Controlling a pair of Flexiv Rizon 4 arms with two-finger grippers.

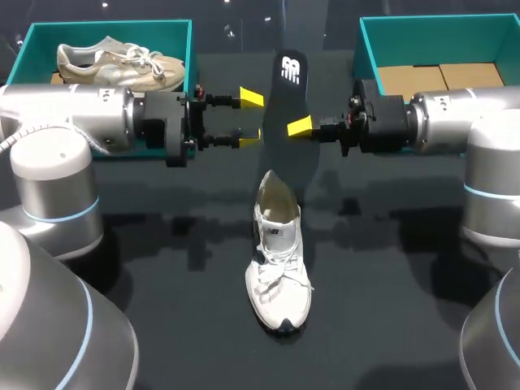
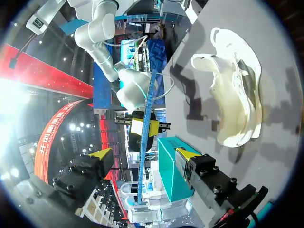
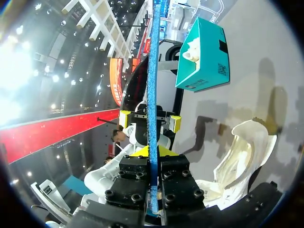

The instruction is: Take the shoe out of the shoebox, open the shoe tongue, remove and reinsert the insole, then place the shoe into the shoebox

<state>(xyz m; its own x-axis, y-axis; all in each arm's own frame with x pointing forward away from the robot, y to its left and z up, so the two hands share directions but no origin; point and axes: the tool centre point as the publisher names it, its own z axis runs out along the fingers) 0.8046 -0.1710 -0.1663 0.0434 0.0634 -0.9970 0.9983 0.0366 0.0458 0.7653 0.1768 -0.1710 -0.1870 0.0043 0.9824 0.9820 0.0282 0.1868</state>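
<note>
Now the right gripper [image 1: 299, 127] is clamped on the insole [image 1: 289, 89] and holds it upright, up beyond the heel of the shoe [image 1: 278, 260]. The left gripper [image 1: 250, 119], also beyond the heel, has its fingers [image 1: 251, 98] apart. I would lower the insole toe-first, slowly, into the opening.

The insole [image 1: 288, 77] hangs upright just ahead of your left gripper [image 1: 250, 119]; the shoe [image 1: 278, 260] sits on the counter [image 1: 390, 284] beneath, with room to pass on either side.
</note>
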